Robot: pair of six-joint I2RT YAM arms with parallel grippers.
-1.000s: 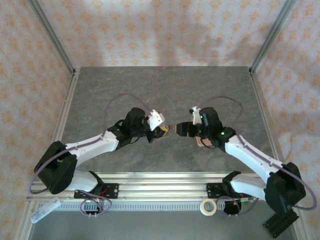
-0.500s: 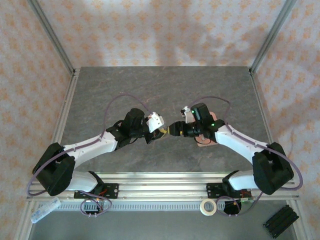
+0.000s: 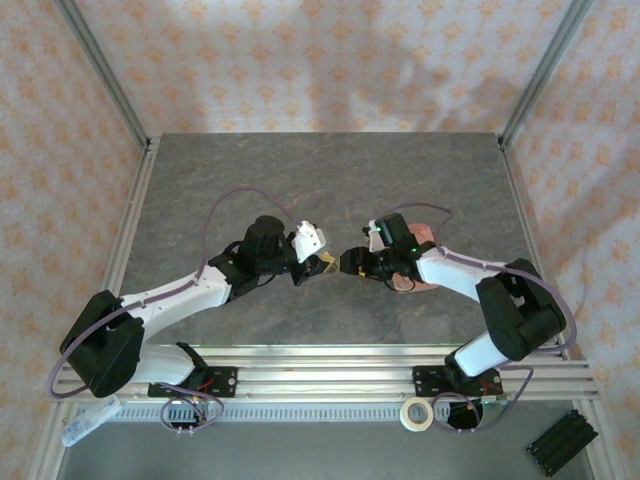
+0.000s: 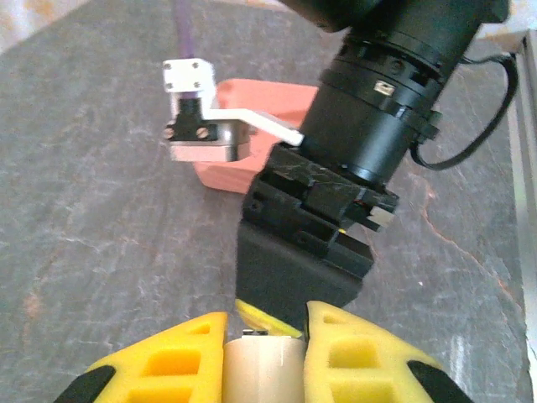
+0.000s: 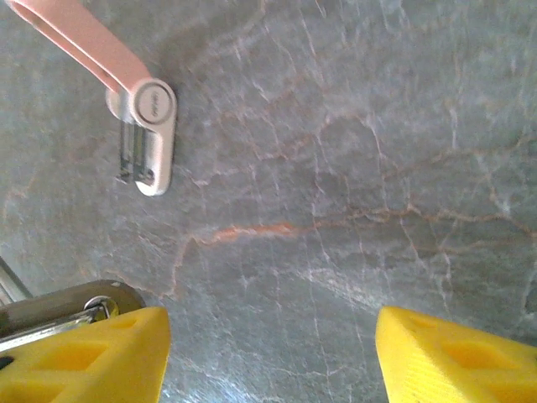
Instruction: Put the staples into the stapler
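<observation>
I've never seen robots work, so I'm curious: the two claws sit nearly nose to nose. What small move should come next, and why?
Probably the right gripper should edge in and line up on the small cream piece that the shut left gripper holds. Its own fingers stand open with bare table between them, and the pink stapler lies opened out.

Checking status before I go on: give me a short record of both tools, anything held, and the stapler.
left tool: shut on a small cream piece
right tool: open, only bare table between its fingers
tools: nose to nose over mid-table
stapler: pink arm, white body, lying on the table clear of the right tool's fingers
</observation>
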